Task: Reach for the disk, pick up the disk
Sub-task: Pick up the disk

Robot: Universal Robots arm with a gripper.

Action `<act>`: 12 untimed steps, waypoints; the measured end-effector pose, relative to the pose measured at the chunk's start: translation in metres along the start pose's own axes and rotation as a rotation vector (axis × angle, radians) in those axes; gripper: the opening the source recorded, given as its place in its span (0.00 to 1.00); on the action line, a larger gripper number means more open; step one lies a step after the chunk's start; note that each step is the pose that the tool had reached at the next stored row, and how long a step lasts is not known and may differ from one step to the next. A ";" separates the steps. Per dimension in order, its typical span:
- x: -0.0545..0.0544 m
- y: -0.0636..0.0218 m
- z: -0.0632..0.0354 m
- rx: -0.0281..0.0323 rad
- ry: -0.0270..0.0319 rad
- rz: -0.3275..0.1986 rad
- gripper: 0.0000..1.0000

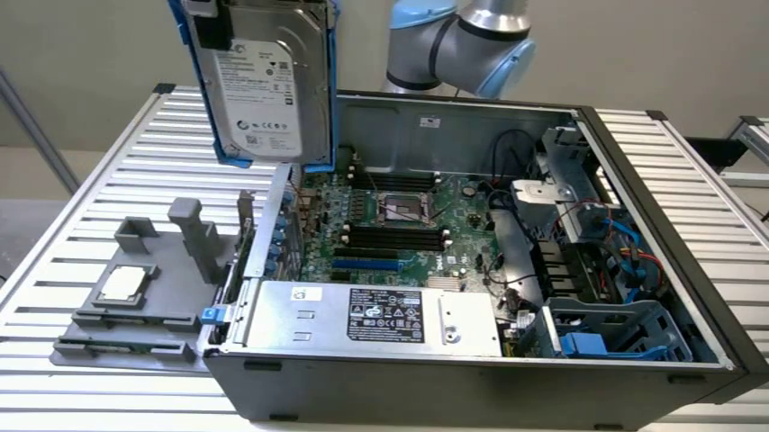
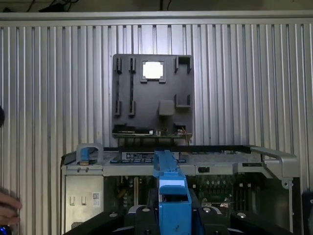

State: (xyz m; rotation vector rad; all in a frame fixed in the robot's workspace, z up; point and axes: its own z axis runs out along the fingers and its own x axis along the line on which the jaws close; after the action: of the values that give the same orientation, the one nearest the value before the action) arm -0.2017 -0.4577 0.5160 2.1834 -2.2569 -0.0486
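Note:
The disk (image 1: 266, 81) hangs upright in the air above the left rear corner of the open computer case (image 1: 481, 387), well clear of it. It is a silver-grey drive with a white label, and blue rails run along its sides. In the wrist view I see it edge-on as a blue rail (image 2: 168, 188) running away from the camera. My gripper (image 2: 172, 213) is shut on the disk, with a black finger (image 2: 142, 218) on each side of the rail.
Inside the case are the motherboard (image 1: 397, 216), a silver box with a black label (image 1: 384, 315) and a blue drive bay (image 1: 607, 328). A grey fixture (image 1: 132, 306) on the slatted table (image 1: 673, 162) holds a small silver chip (image 1: 124, 283). A person's hand (image 2: 7, 205) shows at the wrist view's edge.

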 end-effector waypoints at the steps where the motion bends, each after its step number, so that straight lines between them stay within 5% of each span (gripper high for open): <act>1: 0.001 -0.0046 -0.0001 0.0000 0.0000 0.000 0.33; 12: 0.017 -0.0550 -0.0017 -0.0001 0.0001 0.000 0.33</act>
State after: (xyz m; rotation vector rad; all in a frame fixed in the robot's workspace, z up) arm -0.1472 -0.4764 0.5161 2.1833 -2.2568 -0.0486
